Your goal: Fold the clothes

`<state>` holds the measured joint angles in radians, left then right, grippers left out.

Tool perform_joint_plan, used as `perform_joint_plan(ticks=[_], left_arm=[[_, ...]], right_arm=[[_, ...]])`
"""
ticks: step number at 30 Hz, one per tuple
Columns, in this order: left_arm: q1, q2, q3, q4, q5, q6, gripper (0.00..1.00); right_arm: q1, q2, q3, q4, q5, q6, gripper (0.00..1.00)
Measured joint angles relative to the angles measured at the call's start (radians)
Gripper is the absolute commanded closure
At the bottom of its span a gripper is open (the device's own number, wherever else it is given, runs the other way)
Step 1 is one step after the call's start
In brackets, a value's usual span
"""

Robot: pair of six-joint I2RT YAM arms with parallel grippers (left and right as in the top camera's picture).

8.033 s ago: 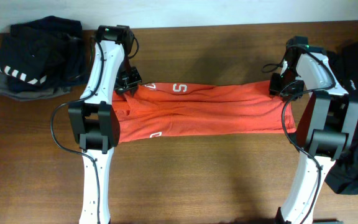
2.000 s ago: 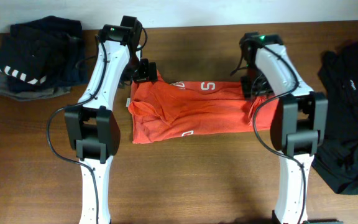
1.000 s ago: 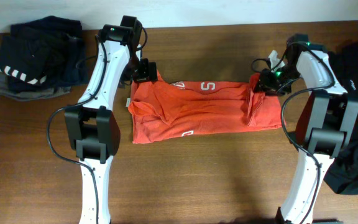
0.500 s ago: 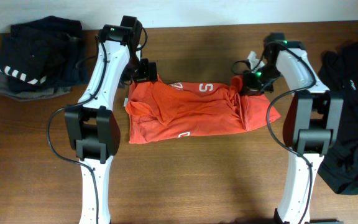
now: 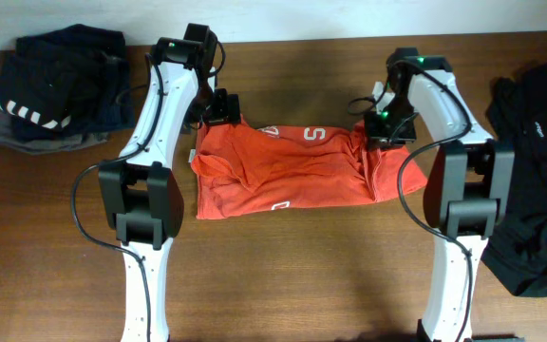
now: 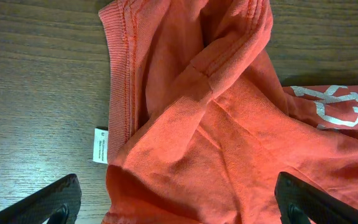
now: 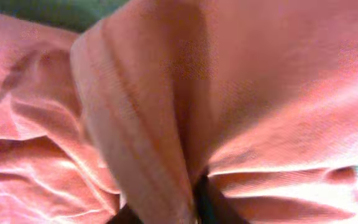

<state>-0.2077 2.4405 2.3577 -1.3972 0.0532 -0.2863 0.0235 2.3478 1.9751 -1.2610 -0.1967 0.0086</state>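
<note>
Crosswise, the shirt (image 5: 292, 171) lay near the back middle of the table (image 5: 273, 285), its long axis running from one arm to the other. The ribbed collar (image 6: 120, 74) pointed toward the left arm's side, with a small white label (image 6: 100, 144) sticking out beside it onto the wood. The shirt was orange-red and folded into a rumpled band. A white "S" (image 5: 316, 133) showed near its back edge, and more white lettering (image 6: 328, 102) appeared in the left wrist view.

The left gripper (image 5: 218, 109) hung over the collar corner with its jaws spread wide, holding nothing. The right gripper (image 5: 380, 128) was pinched on a raised bunch of cloth at the shirt's other end. From there creases ran down toward the front edge. That gripper hid the back corner from above, and in its own camera cloth filled almost the whole view.

A dark folded pile (image 5: 50, 90) with white stripes sat at the far left corner, well apart. A loose black garment (image 5: 539, 190) lay past the right arm.
</note>
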Motion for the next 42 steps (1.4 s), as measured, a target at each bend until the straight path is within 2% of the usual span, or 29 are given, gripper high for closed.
perform_joint_plan(ticks=[2, 5, 10, 12, 15, 16, 17, 22, 28, 35, 42], left_arm=[[0.0, 0.0, 0.0, 0.0, 0.0, 0.0, 0.01], [0.0, 0.0, 0.0, 0.0, 0.0, 0.0, 0.01], [0.0, 0.0, 0.0, 0.0, 0.0, 0.0, 0.01], [0.0, 0.0, 0.0, 0.0, 0.0, 0.0, 0.01], [0.0, 0.0, 0.0, 0.0, 0.0, 0.0, 0.01], [0.0, 0.0, 0.0, 0.0, 0.0, 0.0, 0.01], [0.0, 0.0, 0.0, 0.0, 0.0, 0.0, 0.01], [0.0, 0.0, 0.0, -0.001, 0.0, 0.0, 0.01], [0.0, 0.0, 0.0, -0.008, 0.0, 0.0, 0.01], [0.0, 0.0, 0.0, -0.004, 0.0, 0.0, 0.01], [0.0, 0.0, 0.0, -0.003, 0.0, 0.0, 0.01]], right_arm=[[0.027, 0.0, 0.0, -0.012, 0.01, 0.001, 0.52], [0.073, 0.0, 0.0, -0.019, 0.027, -0.016, 0.44], [0.128, 0.0, 0.006, -0.035, 0.063, -0.024, 0.38], [0.133, 0.0, 0.024, -0.063, 0.07, -0.023, 0.32], [0.131, 0.0, 0.09, -0.121, 0.098, -0.016, 0.27], [0.129, 0.0, 0.119, -0.138, 0.11, -0.011, 0.09], [0.127, 0.0, 0.154, -0.156, 0.122, -0.001, 0.01], [0.087, -0.005, 0.321, -0.21, 0.156, 0.007, 0.01], [-0.063, -0.021, 0.351, -0.259, 0.166, -0.056, 0.01], [-0.273, -0.021, 0.236, -0.27, -0.068, -0.327, 0.02], [-0.307, -0.021, 0.057, -0.149, -0.222, -0.484, 0.03]])
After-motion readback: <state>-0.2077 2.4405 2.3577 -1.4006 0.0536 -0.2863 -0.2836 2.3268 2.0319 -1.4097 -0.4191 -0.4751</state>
